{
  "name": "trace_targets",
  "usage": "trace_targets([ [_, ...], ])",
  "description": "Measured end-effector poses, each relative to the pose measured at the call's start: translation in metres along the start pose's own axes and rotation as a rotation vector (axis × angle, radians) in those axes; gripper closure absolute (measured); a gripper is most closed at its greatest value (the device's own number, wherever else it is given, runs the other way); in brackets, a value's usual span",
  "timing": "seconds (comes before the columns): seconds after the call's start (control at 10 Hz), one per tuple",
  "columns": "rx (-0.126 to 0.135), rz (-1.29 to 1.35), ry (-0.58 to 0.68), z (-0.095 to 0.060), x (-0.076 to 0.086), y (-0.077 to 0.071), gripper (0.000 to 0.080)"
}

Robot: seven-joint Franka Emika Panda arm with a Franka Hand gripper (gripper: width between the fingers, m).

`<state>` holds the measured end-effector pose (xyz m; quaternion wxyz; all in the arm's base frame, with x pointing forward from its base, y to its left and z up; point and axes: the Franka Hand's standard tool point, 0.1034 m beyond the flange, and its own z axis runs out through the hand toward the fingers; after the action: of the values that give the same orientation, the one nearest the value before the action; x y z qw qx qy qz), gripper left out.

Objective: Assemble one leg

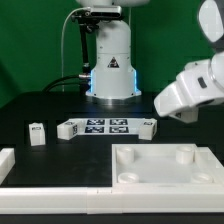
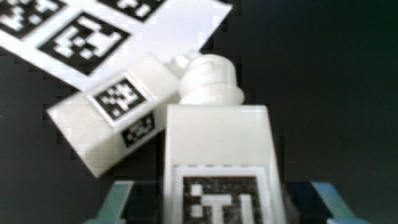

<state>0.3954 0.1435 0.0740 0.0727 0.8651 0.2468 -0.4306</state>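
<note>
One small white plastic peg-like leg (image 2: 214, 135) with a black-and-white tag sits clamped in the two-finger gripper (image 2: 217, 200), fingers (image 2: 125, 198) against both flanks. It is held above the table, off the thin white marker board (image 2: 98, 30) toward the exterior view's right. Second tagged white leg (image 2: 111, 105) lies just beside that board's end. Third white leg (image 1: 38, 133) lies right at the board's other end.

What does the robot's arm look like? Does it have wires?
The arm is chunky, rounded and white, with a dark joint. Its base glows blue and wears a black triangle sign, and black cables loop beside it. The tool has blue-grey fingers.
</note>
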Motion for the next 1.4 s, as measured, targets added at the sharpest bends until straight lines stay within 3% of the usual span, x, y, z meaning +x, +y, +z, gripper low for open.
trace_targets([
  [0.5, -0.006, -0.011, 0.098, -0.006, 0.011, 0.004, 0.0509],
  [0.6, -0.017, -0.005, 0.267, -0.015, 0.022, 0.009, 0.0509],
  [0.7, -0.029, 0.008, 0.372, -0.013, 0.014, 0.013, 0.0509],
  [0.8, -0.023, 0.033, 0.402, -0.013, 0.001, 0.020, 0.0509],
  [0.9, -0.034, 0.049, 0.538, -0.026, 0.003, 0.034, 0.0509],
  [1.1, -0.055, 0.080, 0.754, -0.027, -0.012, 0.057, 0.0509],
  [1.2, -0.043, 0.097, 0.809, -0.029, -0.015, 0.065, 0.0509],
  [1.3, -0.073, 0.090, 0.956, -0.035, -0.012, 0.070, 0.0509],
  [1.4, -0.097, 0.087, 1.052, -0.030, -0.013, 0.072, 0.0509],
])
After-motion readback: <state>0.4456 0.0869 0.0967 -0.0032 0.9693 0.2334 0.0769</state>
